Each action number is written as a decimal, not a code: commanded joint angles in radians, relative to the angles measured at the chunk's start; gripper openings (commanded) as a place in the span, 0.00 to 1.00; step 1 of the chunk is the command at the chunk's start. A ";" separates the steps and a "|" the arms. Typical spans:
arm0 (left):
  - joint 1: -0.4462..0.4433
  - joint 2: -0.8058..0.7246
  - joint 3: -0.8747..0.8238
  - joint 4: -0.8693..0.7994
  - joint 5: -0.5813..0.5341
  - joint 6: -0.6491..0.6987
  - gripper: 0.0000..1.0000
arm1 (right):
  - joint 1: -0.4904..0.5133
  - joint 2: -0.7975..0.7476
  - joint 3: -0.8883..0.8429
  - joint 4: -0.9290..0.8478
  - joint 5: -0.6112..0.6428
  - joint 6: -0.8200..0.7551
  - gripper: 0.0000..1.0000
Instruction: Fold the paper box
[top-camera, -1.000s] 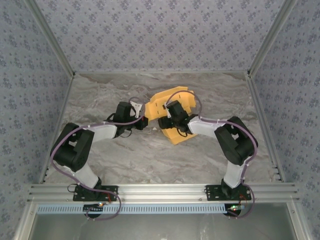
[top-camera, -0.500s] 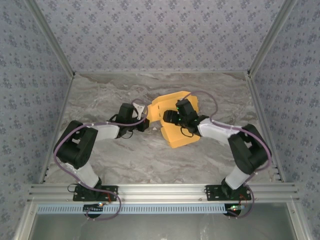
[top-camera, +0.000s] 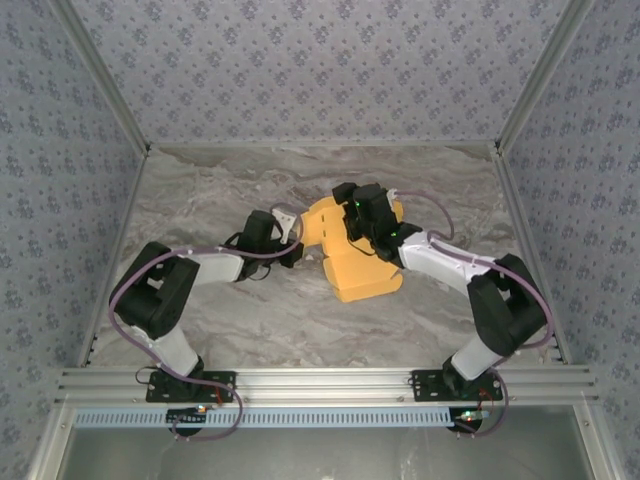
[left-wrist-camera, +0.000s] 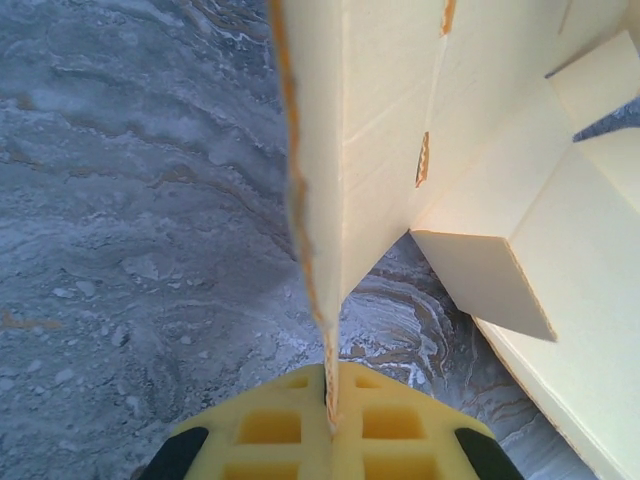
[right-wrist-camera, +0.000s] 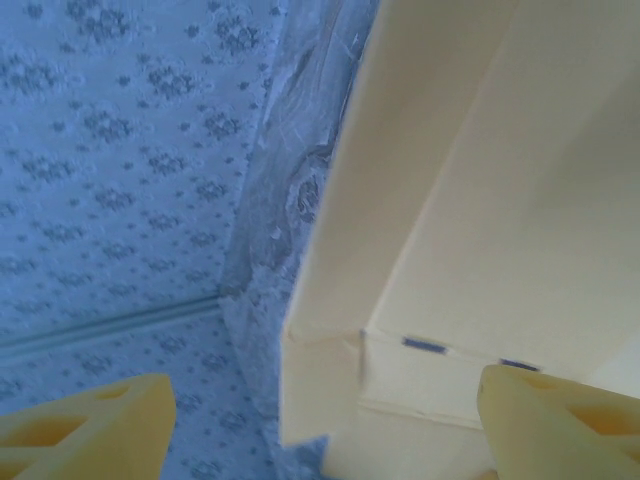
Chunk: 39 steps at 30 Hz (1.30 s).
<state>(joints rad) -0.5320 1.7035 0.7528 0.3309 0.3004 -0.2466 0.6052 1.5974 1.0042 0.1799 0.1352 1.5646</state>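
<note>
The paper box is a tan-yellow die-cut sheet, partly folded, lying mid-table with some panels raised. My left gripper is shut on its left edge. In the left wrist view the yellow fingers pinch a thin upright panel of the paper box edge-on. My right gripper hovers over the box's far end, open. In the right wrist view its fingertips stand wide apart, with a folded corner of the paper box between them and nothing gripped.
The marble table is enclosed by patterned walls at the back and both sides. An aluminium rail runs along the near edge by the arm bases. Bare table surface lies left and in front of the box.
My right gripper has moved from the box's middle toward its far end and opened wider. The box's far panels have come in closer. The left gripper has stayed shut, shifting slightly right.
</note>
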 joint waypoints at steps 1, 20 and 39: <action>-0.012 -0.021 -0.022 0.044 -0.028 0.029 0.00 | -0.036 0.052 0.068 -0.011 0.024 0.145 0.81; -0.027 -0.089 -0.098 0.139 -0.177 0.024 0.00 | -0.064 0.173 0.256 -0.282 -0.075 0.241 0.42; -0.017 -0.284 -0.141 -0.013 -0.179 -0.071 0.74 | -0.060 0.065 -0.118 0.203 -0.029 0.087 0.04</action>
<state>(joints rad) -0.5518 1.4841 0.6250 0.3550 0.1207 -0.2882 0.5484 1.7092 0.9314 0.2550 0.0826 1.7012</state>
